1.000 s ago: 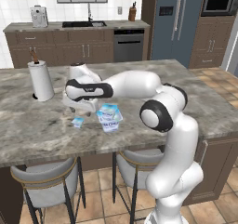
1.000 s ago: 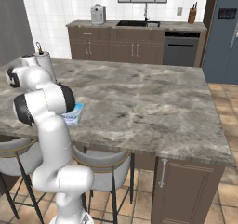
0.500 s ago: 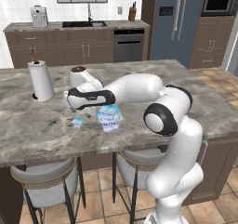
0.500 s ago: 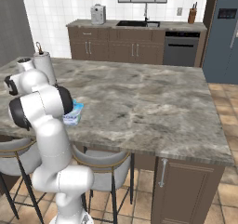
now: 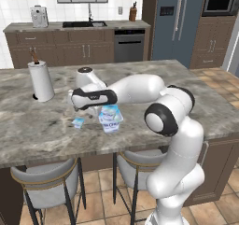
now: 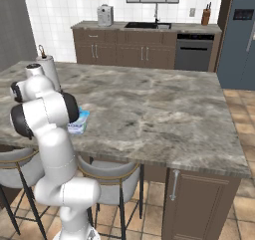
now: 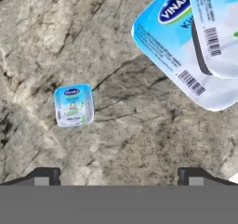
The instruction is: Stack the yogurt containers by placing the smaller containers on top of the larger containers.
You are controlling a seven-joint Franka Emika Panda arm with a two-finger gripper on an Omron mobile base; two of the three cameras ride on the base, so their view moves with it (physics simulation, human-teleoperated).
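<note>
I read "VINAM" on the squarish tub (image 7: 179, 51); small cup (image 7: 73, 104) near it on marble table (image 7: 69, 28); end effector (image 7: 116, 175) spread.

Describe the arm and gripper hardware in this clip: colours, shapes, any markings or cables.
The arm is a chain of glossy white, rounded shells with dark grey to black rings at the joints. A black band wraps the wrist section near the hand. The gripper ends in two small dark, blocky fingertips. No loose cables or readable markings are visible.

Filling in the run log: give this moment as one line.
end effector: open, empty | small cup: loose on counter | second cup: atop large tub
</note>
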